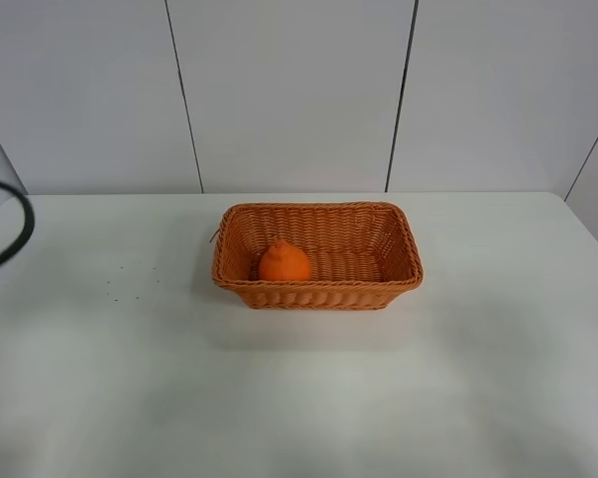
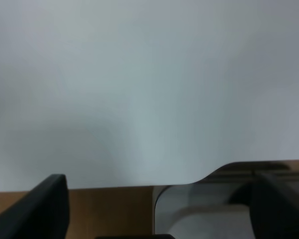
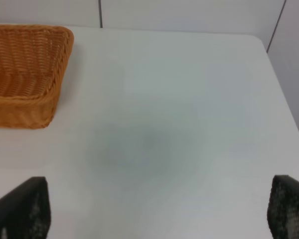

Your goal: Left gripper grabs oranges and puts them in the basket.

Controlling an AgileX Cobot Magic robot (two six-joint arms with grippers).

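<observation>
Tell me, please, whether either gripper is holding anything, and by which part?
Nothing is held: the left gripper and right gripper are open, and the bright orange knobbed fruit lies inside the woven wicker basket.

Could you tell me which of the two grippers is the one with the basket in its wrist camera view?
The right gripper: its view shows a corner of the basket beyond its spread fingers. The left gripper sees only bare table and its edge.

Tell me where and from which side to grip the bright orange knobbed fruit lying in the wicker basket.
Grip the bright orange knobbed fruit around its wide round middle, coming straight down from above. It sits upright, knob up, inside the rectangular woven wicker basket, close to the near wall, so the walls probably block any sideways approach.
</observation>
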